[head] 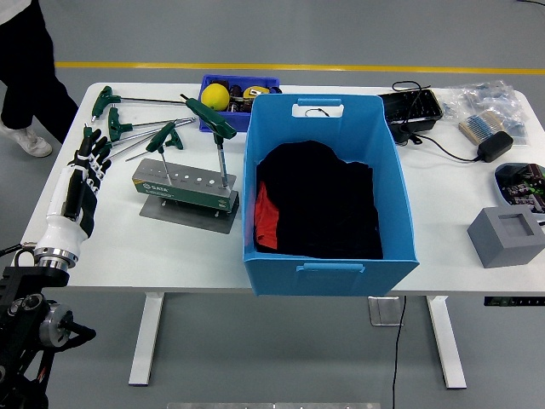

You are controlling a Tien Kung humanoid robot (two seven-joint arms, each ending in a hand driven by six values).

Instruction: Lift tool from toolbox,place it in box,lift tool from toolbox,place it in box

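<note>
Bright, even overhead light, sharp focus throughout. Soft short shadows right of the left hand (85,166) on the surface (153,247); no glare, slight edge distortion.

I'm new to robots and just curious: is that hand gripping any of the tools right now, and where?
No. The left hand hovers open beside the loose T-handle tools, holding nothing. Two tools stand in the rack.

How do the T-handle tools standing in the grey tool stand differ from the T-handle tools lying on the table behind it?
The tools in the stand are upright, their shafts set in holes in the grey tool stand. The loose T-handle tools lie flat on the white table, outside the stand, with shafts pointing roughly right. The right standing one is nearest the blue box; the loose ones lie farther left. All have green handles and metal shafts.
</note>
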